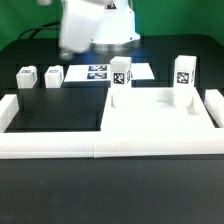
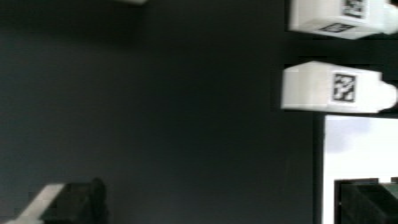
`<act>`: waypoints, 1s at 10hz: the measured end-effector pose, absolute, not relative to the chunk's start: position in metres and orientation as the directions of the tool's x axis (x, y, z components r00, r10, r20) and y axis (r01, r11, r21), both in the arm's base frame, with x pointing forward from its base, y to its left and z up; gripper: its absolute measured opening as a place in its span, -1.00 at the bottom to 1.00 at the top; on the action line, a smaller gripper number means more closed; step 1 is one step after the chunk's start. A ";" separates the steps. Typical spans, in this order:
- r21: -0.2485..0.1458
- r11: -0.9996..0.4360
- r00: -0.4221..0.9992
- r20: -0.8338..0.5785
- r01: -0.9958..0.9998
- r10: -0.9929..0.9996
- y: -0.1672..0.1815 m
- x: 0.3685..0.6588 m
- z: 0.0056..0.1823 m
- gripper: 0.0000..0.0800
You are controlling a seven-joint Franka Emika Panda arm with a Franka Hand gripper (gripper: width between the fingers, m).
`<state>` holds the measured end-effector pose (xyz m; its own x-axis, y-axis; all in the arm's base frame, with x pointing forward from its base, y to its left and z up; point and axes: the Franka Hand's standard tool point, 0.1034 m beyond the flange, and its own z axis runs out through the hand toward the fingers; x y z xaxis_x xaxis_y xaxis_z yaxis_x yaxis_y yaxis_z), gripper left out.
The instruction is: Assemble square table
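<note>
Square table slab [image 1: 150,112] and its leg blocks lay loose, none of them in the gripper [image 2: 217,198]. The gripper's two dark fingers [image 2: 68,202] stood wide apart, with only the bare black table [image 2: 160,110] between them.

In the wrist view two leg blocks showed beyond the fingers, one nearer [image 2: 334,86] and one farther [image 2: 345,16]. Each was white with a black-and-white tag, and both were clear of the fingers. A flat white surface [image 2: 361,150] lay just beside the nearer block; which part it was could not be told.

In the exterior view the arm [image 1: 97,22] hung blurred over the far side of the table, above the marker board [image 1: 100,72]. On the exterior view's left of that board sat two small leg blocks [image 1: 25,77] [image 1: 53,75], side by side on the black table and not touching.

On the exterior view's right lay the slab, flat, with two more leg blocks upright on it. One [image 1: 121,76] stood at its far corner nearest the marker board, and the other [image 1: 183,76] stood toward the exterior view's right.

The border rail [image 1: 110,147] ran along the near edge, with a short arm at each end, and the slab sat against it.
</note>
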<state>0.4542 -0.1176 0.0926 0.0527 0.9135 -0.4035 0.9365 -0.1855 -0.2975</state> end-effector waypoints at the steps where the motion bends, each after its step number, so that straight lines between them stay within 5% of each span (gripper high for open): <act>1: -0.302 -0.263 0.114 -0.435 0.916 0.893 -0.117 0.446 0.085 0.62; 6: -0.169 -0.508 0.377 -0.486 0.845 0.789 -0.113 0.449 0.085 0.62; 8: -0.070 -0.752 0.644 -0.469 0.655 0.604 -0.142 0.432 0.079 0.62; 10: -0.051 -0.923 0.790 -0.499 0.383 0.355 -0.159 0.406 0.069 0.62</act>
<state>0.4059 -0.1591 0.0687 0.7905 0.3553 -0.4989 0.3825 -0.9225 -0.0509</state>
